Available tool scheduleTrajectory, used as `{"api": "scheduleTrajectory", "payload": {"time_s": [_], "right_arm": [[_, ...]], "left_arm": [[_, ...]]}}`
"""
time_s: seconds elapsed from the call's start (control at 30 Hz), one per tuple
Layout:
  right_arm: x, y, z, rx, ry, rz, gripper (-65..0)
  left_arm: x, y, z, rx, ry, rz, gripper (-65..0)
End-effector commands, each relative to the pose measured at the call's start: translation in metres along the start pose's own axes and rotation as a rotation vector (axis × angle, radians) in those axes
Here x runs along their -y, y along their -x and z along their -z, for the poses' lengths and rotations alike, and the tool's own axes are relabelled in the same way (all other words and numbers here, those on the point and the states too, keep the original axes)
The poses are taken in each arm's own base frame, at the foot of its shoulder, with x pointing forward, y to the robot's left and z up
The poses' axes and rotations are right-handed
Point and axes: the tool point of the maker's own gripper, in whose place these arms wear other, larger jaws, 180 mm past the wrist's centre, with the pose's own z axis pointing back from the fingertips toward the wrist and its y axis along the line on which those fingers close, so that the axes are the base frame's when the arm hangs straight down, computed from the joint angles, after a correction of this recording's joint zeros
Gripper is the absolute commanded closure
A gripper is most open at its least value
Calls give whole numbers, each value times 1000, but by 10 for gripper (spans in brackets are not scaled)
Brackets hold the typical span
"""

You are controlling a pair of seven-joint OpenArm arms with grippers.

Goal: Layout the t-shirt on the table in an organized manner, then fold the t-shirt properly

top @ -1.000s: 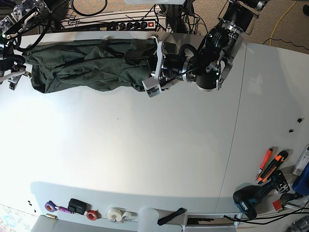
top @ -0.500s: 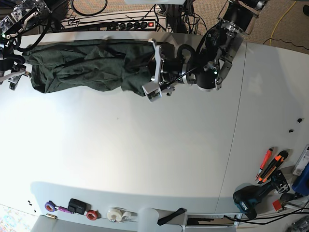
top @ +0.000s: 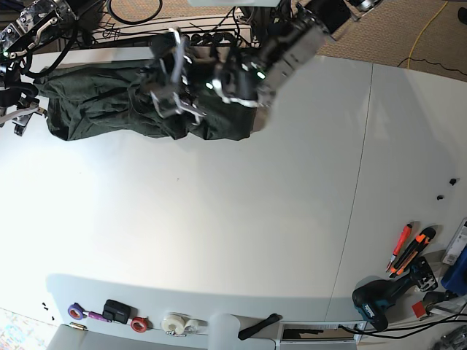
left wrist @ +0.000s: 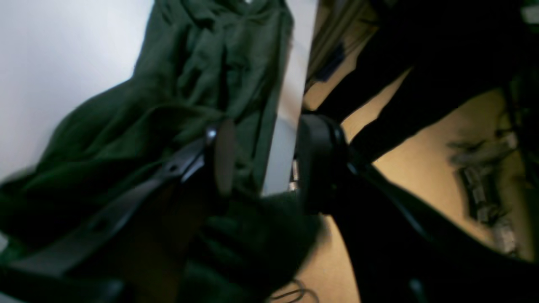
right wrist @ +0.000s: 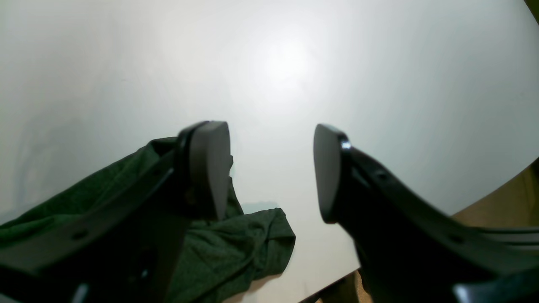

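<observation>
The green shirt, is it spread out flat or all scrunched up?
Scrunched up. The green shirt lies bunched and wrinkled in a long heap along the table's far edge.

Motion-blurred left end effector over t-shirt

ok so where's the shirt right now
In the base view the shirt lies bunched along the table's far edge, upper left, under the left hand.

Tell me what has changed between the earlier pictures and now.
The left gripper swung from the right end of the dark green knit t-shirt leftward over its middle and opened; the released end now lies bunched. The right gripper stayed open at the shirt's other end, and the white smooth table is unchanged.
</observation>
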Motion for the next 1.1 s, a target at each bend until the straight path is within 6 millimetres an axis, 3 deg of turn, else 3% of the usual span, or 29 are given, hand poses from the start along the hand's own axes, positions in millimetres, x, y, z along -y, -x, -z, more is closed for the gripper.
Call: {"api": "scheduleTrajectory", "payload": {"time_s": [0.0, 0.1, 0.2, 0.37, 0.43, 0.57, 0.7, 0.77, 0.9, 1.07], "right_arm": [[5, -17, -4, 55, 15, -5, -311], [5, -17, -4, 57, 15, -5, -311], [5, -17, -4, 57, 14, -6, -311], [7, -20, -4, 68, 17, -11, -311], [13, -28, -4, 93, 29, -29, -312], [43, -40, 9, 121, 77, -94, -316], [69, -19, 40, 25, 42, -45, -390], [75, -3, 57, -22, -27, 56, -393], [51, 19, 75, -124, -355, 287, -394], [20, 31, 72, -214, -683, 595, -394]], "left_arm": [[4, -23, 4, 53, 7, 43, -252], [-2, -31, 7, 36, -12, 109, -251], [-17, -40, -2, 17, -45, 132, -242], [-51, -54, -41, 25, -146, 125, -150], [-69, -55, -63, 38, -203, 114, -150], [-104, -38, -105, 19, -321, 72, -150], [-124, -13, -140, -14, -398, 23, -150], [-128, -6, -150, -17, -416, -1, -150], [-123, -1, -152, -13, -397, -11, -150], [-116, -5, -148, 24, -360, -38, -150]]}}
